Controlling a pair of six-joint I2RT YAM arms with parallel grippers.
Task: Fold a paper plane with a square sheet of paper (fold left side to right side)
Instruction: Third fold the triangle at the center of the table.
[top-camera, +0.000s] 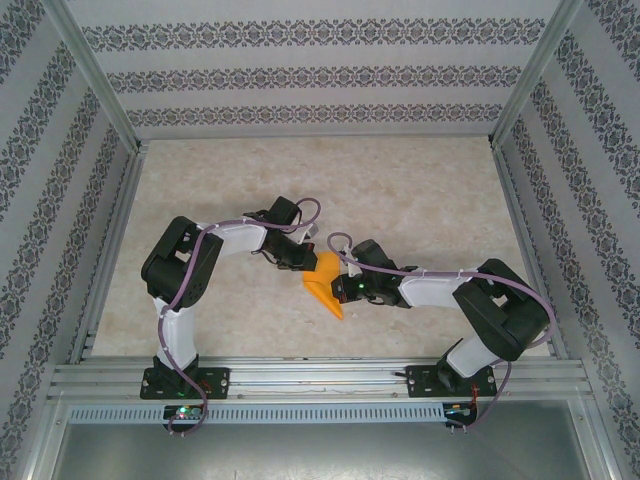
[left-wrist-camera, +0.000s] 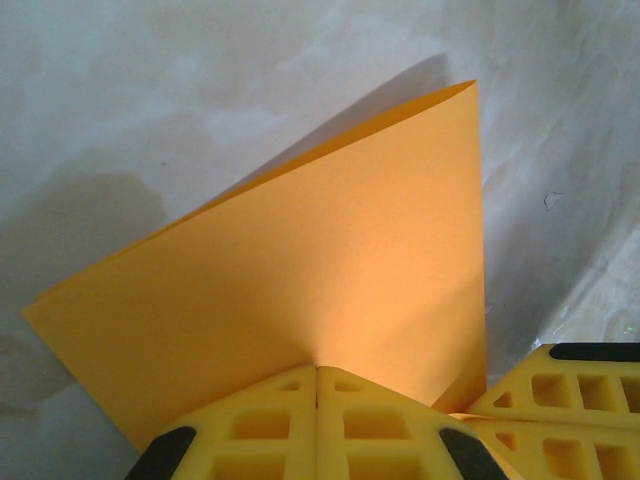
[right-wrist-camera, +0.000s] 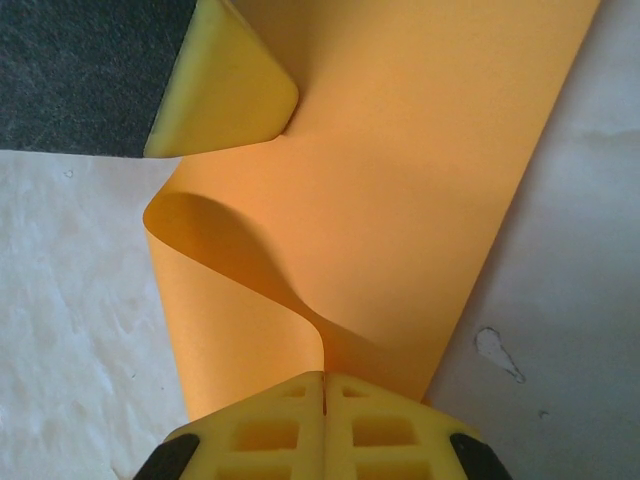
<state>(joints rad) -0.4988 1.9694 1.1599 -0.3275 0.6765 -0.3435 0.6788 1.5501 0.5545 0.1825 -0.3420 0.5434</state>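
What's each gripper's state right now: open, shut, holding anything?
Left gripper: shut on the orange sheet of paper.
Right gripper: shut on the same sheet, which curls between the two.

Beige marbled tabletop (top-camera: 420, 190); wallpapered walls (top-camera: 320, 75), dark ornate bands; aluminium frame rails (top-camera: 320, 378) along near edge.

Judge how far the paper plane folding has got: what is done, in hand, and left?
Done: the square sheet of paper looks doubled over, two layers meeting along one edge. In hand: the left gripper and right gripper both pinch it shut, the sheet bowing between them. Left: no pointed nose or centre ridge yet, so the plane folds remain.
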